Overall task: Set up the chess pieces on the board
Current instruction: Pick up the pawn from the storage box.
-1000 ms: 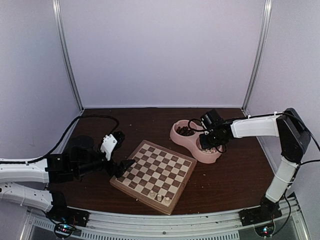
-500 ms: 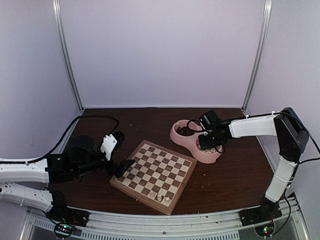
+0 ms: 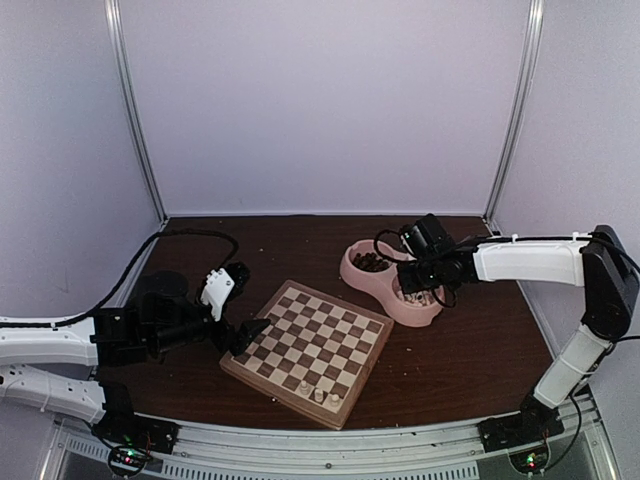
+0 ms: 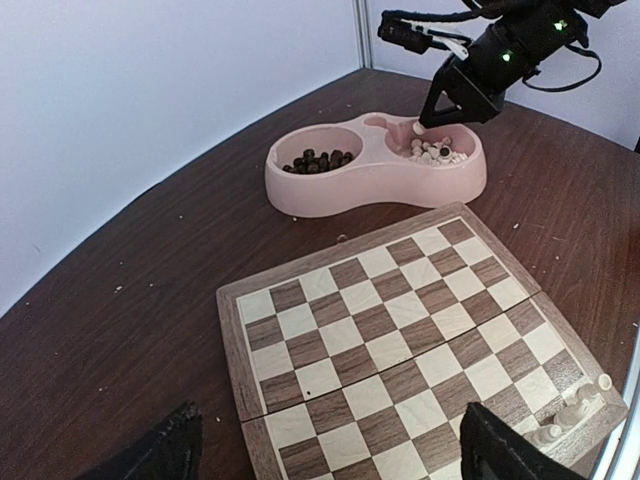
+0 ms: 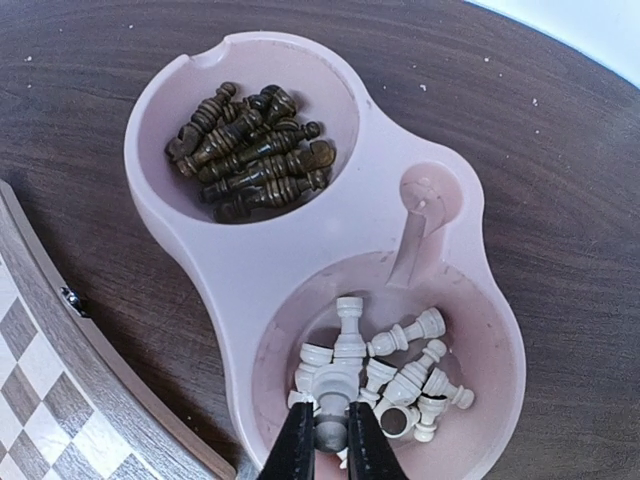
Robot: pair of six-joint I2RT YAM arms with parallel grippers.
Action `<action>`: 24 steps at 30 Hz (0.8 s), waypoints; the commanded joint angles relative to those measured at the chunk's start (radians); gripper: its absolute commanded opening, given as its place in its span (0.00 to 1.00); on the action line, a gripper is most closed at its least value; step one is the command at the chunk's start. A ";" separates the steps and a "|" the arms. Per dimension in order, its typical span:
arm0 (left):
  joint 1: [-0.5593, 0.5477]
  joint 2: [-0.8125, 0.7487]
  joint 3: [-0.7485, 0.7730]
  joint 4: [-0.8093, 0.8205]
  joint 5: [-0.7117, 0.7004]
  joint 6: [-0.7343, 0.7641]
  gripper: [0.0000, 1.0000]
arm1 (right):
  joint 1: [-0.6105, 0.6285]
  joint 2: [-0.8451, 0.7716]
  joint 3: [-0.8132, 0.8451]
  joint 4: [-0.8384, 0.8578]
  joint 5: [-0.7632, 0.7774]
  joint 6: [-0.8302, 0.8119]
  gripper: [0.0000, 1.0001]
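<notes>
Pale lilac walls (image 3: 320,100) enclose a dark brown table (image 3: 460,360). The left gripper (image 4: 335,455) hangs spread wide at the left corner of the board (image 3: 320,335). Three chess pieces (image 3: 320,395) stand along its near edge. Over the pink bowl (image 5: 250,270), the right gripper (image 5: 331,440) pinches one cream piece (image 5: 331,420) above the compartment of pale ones.

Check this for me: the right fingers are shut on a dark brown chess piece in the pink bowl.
Wrong on the colour. The right fingers are shut on a pale cream chess piece, not a dark brown one, in the pink bowl. The right wrist view shows it: the dark brown pieces lie in the other compartment.
</notes>
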State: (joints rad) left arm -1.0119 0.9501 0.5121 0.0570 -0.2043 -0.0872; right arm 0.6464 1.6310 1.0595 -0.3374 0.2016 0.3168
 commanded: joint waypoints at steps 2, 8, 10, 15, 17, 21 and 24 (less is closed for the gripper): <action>-0.004 0.002 0.005 0.029 0.002 0.001 0.89 | 0.007 -0.039 -0.024 0.027 0.042 -0.007 0.04; -0.005 0.008 0.005 0.029 0.002 0.000 0.89 | 0.024 -0.047 -0.041 0.087 -0.064 -0.032 0.04; -0.004 0.008 0.005 0.030 0.002 0.001 0.89 | 0.045 -0.054 -0.049 0.120 -0.113 -0.054 0.04; -0.004 0.011 0.005 0.031 0.003 0.001 0.89 | 0.146 -0.065 -0.049 0.169 -0.163 -0.135 0.07; -0.004 0.012 0.005 0.031 0.004 0.001 0.89 | 0.196 -0.060 -0.041 0.181 -0.177 -0.173 0.08; -0.003 0.019 0.006 0.033 0.004 0.001 0.89 | 0.275 -0.013 -0.004 0.180 -0.284 -0.235 0.09; -0.003 0.026 0.006 0.035 0.005 0.001 0.89 | 0.320 0.043 0.035 0.159 -0.317 -0.264 0.09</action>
State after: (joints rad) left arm -1.0119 0.9665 0.5121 0.0574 -0.2039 -0.0872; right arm 0.9264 1.6184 1.0386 -0.1871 -0.0334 0.1223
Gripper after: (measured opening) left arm 0.893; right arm 0.095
